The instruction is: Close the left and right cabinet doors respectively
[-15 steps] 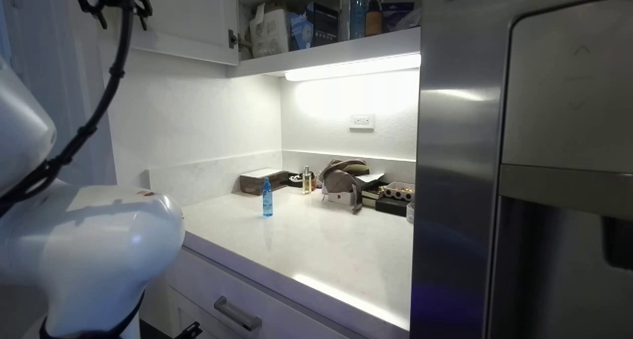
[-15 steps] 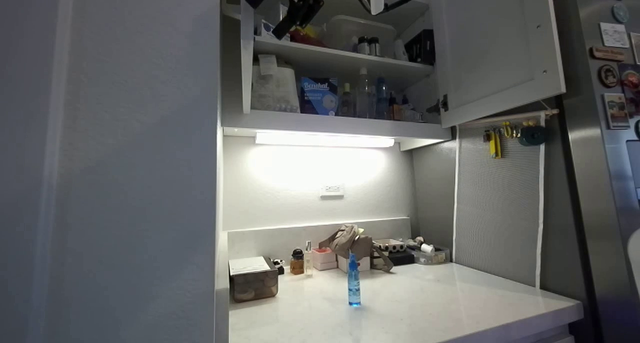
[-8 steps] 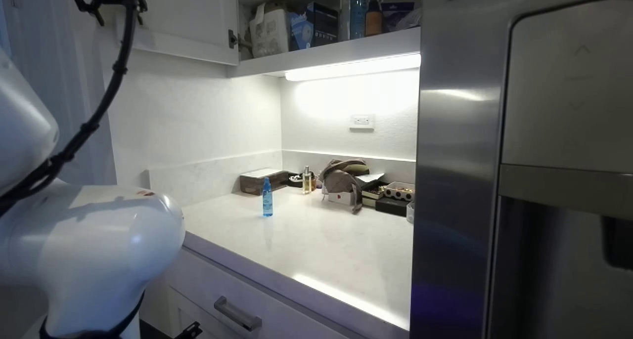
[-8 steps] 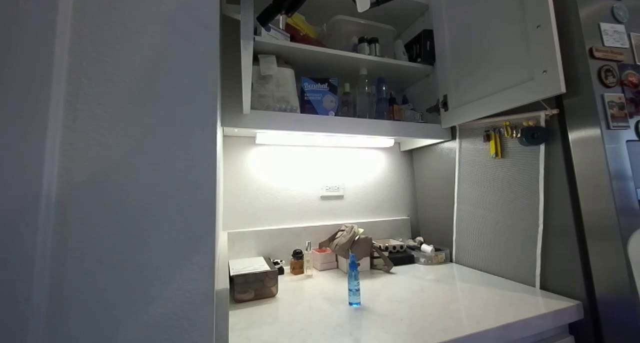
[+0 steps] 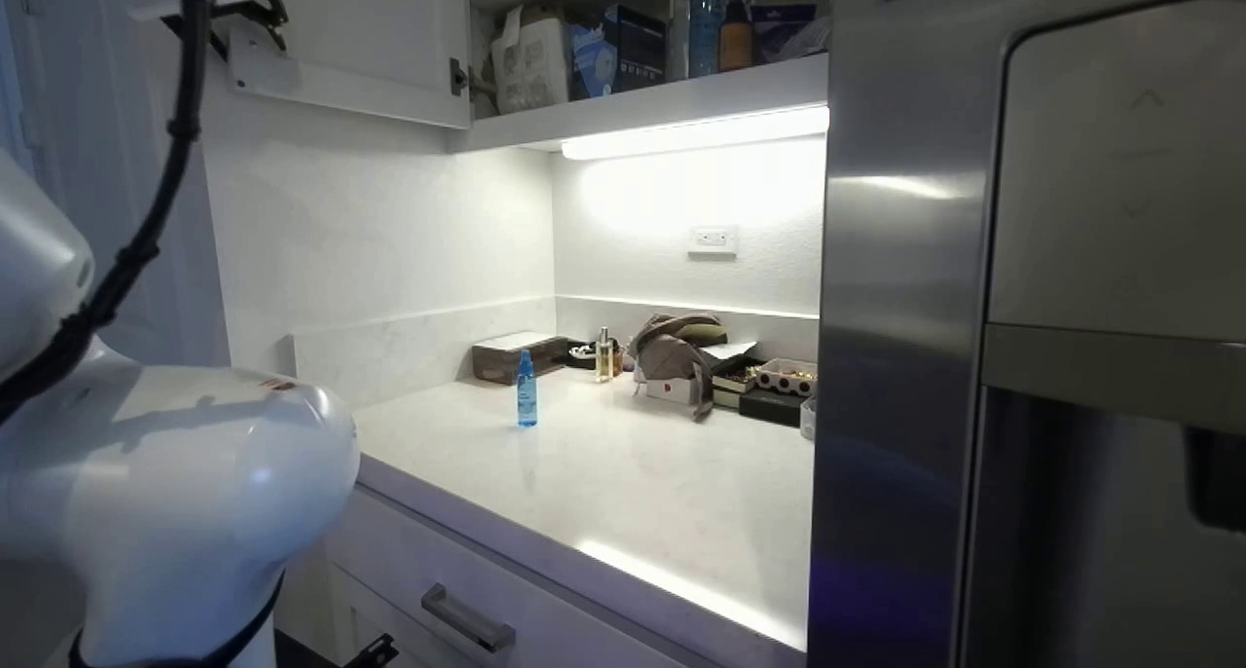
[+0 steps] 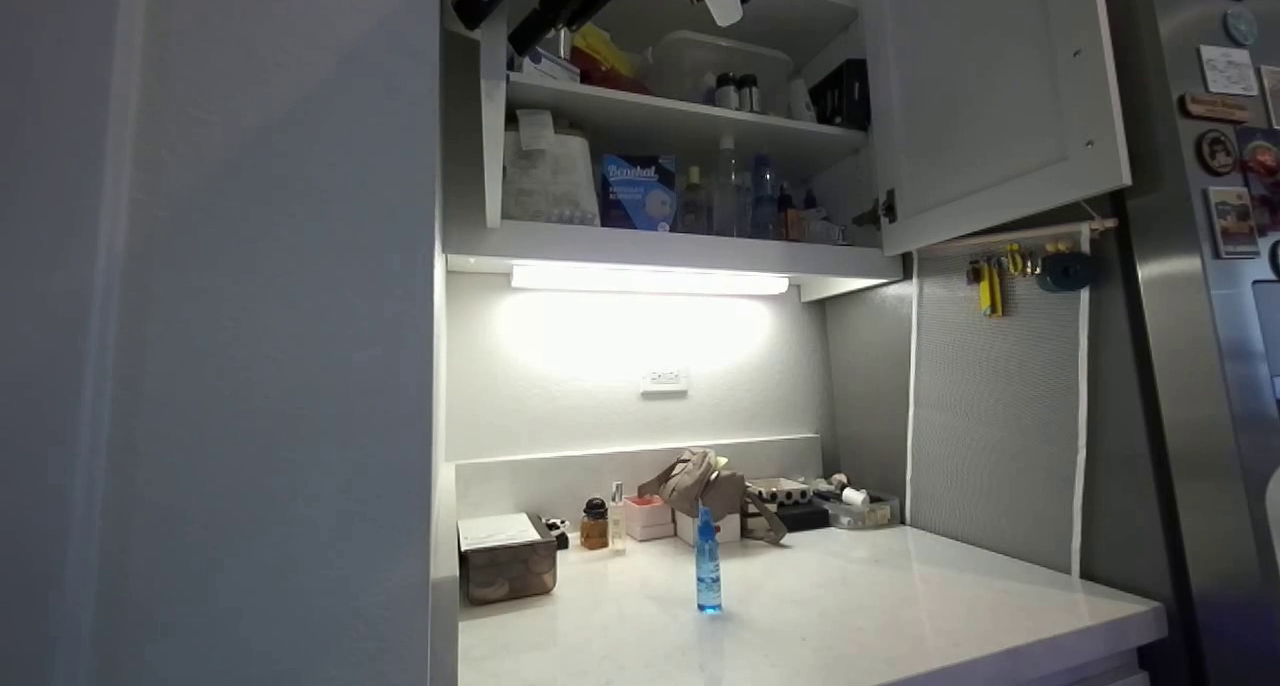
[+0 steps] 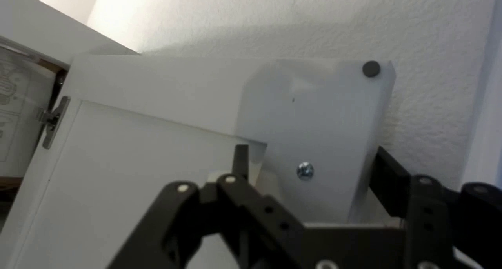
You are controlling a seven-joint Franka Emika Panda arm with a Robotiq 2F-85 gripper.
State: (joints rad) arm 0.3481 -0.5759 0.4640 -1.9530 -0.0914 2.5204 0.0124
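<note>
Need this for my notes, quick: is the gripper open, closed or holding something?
Gripper: open at the free edge of the left cabinet door, not gripping it.

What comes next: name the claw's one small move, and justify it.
Probably ease the claw shut on the free edge of the left cabinet door: the door stands open, and in the wrist view the fingers look spread either side of that edge.

Free room fronts the lower shelf point(image 6: 680, 249); a wall point(image 7: 353, 26) backs the left cabinet door point(image 7: 137, 151).
</note>
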